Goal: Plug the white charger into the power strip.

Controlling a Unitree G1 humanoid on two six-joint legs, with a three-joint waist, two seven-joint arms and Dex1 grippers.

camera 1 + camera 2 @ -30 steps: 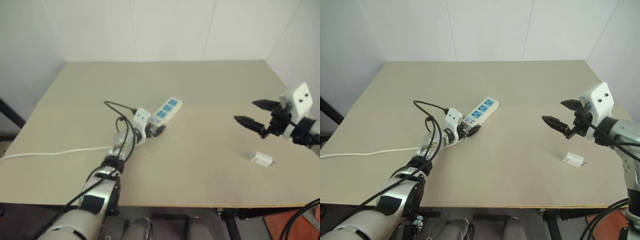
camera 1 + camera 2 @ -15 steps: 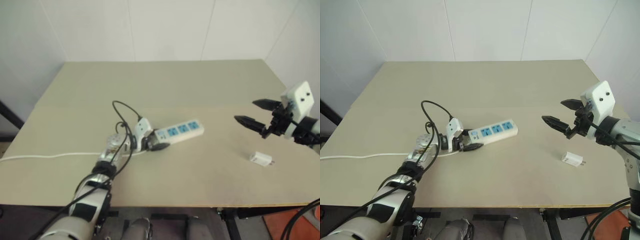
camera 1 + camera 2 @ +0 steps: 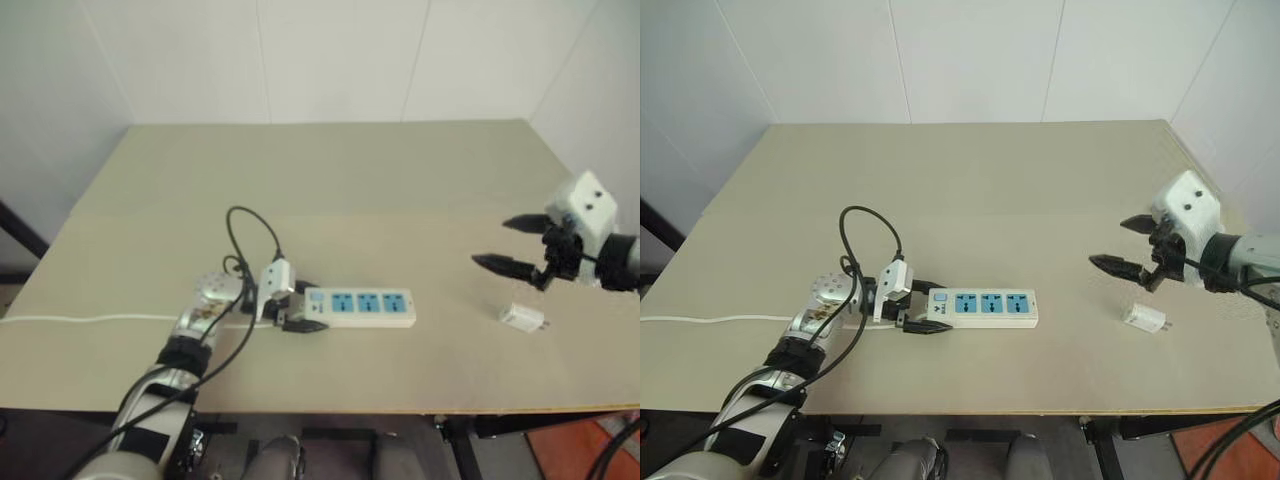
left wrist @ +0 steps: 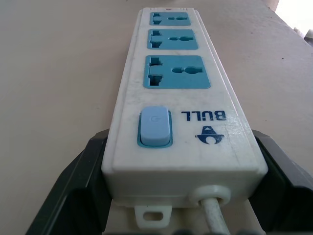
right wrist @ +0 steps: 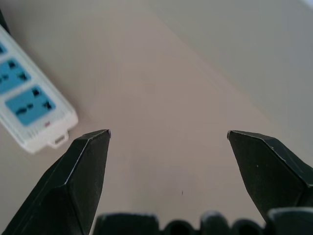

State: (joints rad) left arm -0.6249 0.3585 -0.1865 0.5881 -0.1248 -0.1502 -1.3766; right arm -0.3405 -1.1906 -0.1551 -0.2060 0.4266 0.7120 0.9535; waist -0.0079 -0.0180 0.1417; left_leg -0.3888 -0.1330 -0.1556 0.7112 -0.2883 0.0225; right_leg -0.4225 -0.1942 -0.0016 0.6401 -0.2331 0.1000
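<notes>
The white charger (image 3: 1146, 319) is lying flat on the table (image 3: 1040, 190), near its right front edge and well apart from the power strip (image 3: 985, 308). The right pincer (image 3: 1132, 246) is hovering just above and beyond it, jaws spread wide and holding nothing; this arm is far nearer. The strip's long axis is running crosswise, sockets facing up. The left pincer (image 3: 927, 307) is clamping its switch end.

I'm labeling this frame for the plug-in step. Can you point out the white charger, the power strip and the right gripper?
white charger (image 3: 1146, 319): right eye view, middle of its white block.
power strip (image 3: 982, 307): right eye view, middle blue socket face.
right gripper (image 3: 1127, 245): right eye view, midway between its open black fingertips.
</notes>
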